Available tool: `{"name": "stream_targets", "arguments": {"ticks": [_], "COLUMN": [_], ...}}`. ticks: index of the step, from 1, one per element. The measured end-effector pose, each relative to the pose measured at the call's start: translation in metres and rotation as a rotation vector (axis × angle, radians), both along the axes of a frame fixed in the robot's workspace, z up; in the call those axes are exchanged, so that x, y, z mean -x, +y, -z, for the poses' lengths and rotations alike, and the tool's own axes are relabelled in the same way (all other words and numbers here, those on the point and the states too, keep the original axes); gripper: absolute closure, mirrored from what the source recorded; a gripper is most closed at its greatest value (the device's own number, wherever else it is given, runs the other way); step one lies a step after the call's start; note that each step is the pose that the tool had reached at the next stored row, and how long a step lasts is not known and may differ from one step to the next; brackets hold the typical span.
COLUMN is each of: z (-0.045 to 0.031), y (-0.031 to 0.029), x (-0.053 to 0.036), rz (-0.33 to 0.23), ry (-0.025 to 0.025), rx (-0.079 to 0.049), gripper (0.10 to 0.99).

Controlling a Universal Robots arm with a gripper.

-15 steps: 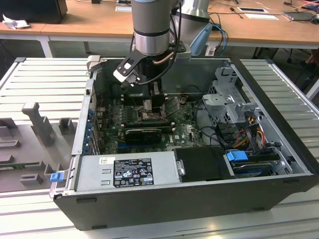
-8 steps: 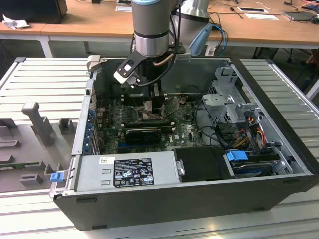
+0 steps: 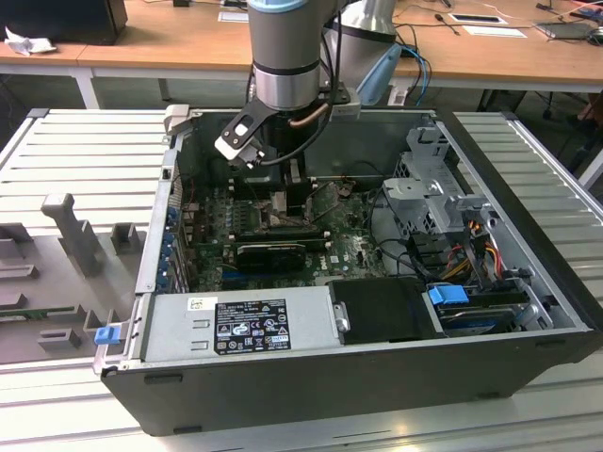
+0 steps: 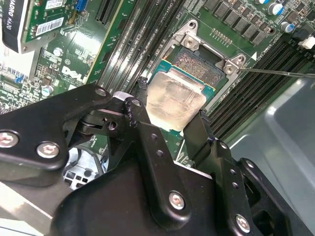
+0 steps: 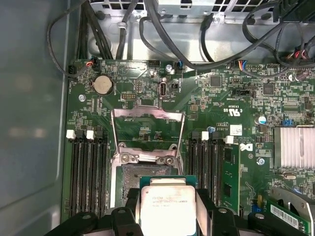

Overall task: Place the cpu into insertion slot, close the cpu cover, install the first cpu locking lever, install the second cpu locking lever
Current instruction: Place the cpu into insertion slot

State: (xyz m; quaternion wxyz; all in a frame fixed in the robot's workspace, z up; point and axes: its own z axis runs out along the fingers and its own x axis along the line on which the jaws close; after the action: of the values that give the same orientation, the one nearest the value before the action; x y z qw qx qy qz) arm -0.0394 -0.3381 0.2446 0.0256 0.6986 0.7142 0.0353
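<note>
My gripper (image 4: pixel 170 118) is shut on the cpu (image 4: pixel 174 101), a silver-topped square chip held by two opposite edges between black fingers (image 4: pixel 140 115). In both wrist views the chip hangs over the near part of the open insertion slot (image 5: pixel 147 174). Part of the slot's dark contact field (image 4: pixel 199 64) still shows beyond it, and I cannot tell whether chip and slot touch. The cpu cover (image 5: pixel 147 114) is swung open, its metal frame lying over the board past the slot. A thin locking lever (image 4: pixel 275 73) sticks out from a slot corner. In the exterior view the gripper (image 3: pixel 283 202) reaches down into the computer case.
Memory slots (image 5: pixel 86 172) flank the socket on both sides. A black card (image 3: pixel 268 252) lies nearer the power supply (image 3: pixel 236 325). Cables (image 5: pixel 197 44) and a drive cage (image 3: pixel 438 193) crowd the exterior view's right. The case walls (image 3: pixel 160 226) hem in the arm.
</note>
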Motion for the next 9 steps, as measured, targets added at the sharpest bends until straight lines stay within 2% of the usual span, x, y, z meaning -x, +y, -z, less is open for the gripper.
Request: {"name": "stream_targets", "arguments": {"ticks": [9], "z": [0.0094], "y": [0.0007], "x": [0.0001], "rz": [0.000], "ry": [0.0001], "rx": [0.000], "gripper": [0.549]}}
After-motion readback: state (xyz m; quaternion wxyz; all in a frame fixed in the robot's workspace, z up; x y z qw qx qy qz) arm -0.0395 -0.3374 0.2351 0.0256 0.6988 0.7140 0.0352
